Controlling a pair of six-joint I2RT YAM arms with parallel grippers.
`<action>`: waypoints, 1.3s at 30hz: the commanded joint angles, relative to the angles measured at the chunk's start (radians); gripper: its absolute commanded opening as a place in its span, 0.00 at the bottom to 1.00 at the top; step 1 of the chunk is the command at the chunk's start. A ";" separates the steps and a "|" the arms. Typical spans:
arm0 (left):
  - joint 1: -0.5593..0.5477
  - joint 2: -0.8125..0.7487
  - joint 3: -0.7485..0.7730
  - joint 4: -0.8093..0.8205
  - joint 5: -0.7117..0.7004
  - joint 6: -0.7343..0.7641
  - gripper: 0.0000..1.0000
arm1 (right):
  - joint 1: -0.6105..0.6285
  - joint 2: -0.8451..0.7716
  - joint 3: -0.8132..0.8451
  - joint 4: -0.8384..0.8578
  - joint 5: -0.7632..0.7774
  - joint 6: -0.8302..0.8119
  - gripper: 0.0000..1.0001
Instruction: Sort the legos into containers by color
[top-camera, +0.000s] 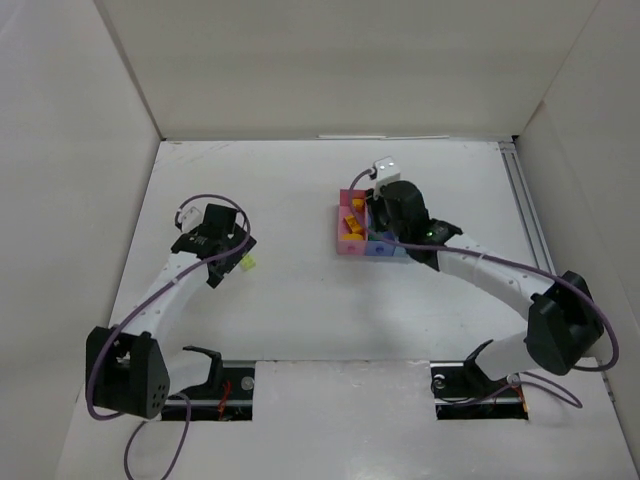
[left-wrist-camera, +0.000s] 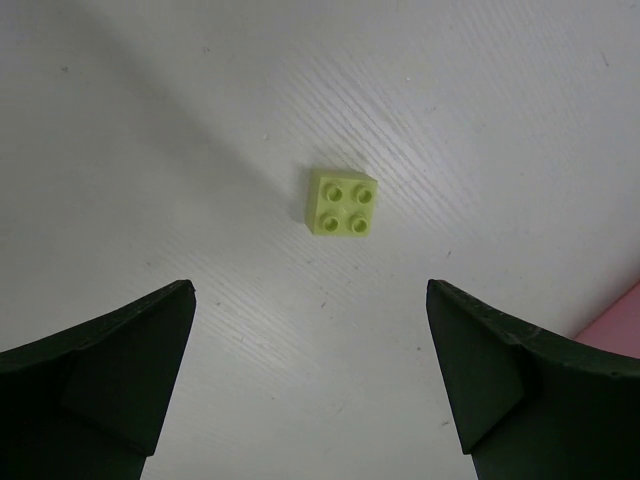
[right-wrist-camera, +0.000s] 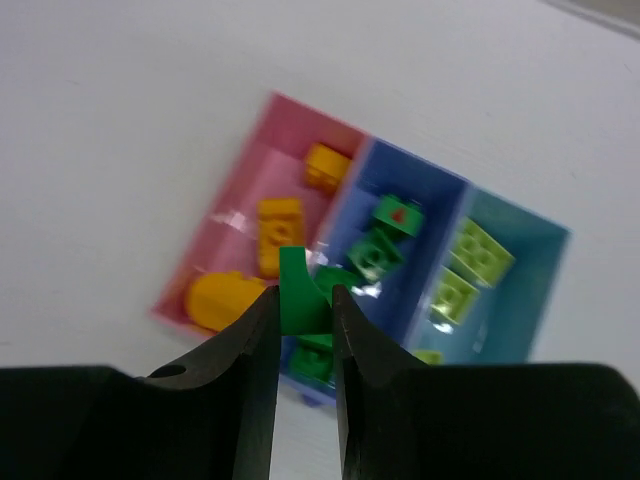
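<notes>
right end effector (right-wrist-camera: 303, 298) clamped tight on green lego (right-wrist-camera: 294, 268).

Ahead of the left tool (left-wrist-camera: 308, 290), the desk (left-wrist-camera: 150, 150) is matt white with a fine streaked grain; the lime brick (left-wrist-camera: 343, 203) there is smooth plastic; the fingers (left-wrist-camera: 110, 370) look dark and matt; beyond the right tool (right-wrist-camera: 303, 292), the bins (right-wrist-camera: 520, 290) are glossy plastic; the green brick (right-wrist-camera: 293, 265) it grips is smooth plastic.

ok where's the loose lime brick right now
The lime brick lies studs-up on the left side of the table, just ahead of the open left claw and well left of the pink bin.
</notes>
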 joint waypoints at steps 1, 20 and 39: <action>0.027 0.042 -0.011 0.085 0.041 0.053 1.00 | -0.082 0.026 0.002 -0.123 0.007 0.055 0.12; 0.045 0.232 0.009 0.211 0.099 0.112 0.86 | -0.133 0.012 0.118 -0.271 -0.002 0.126 0.70; 0.045 0.401 0.011 0.255 0.089 0.122 0.44 | -0.162 -0.379 0.009 -0.350 0.007 0.184 0.74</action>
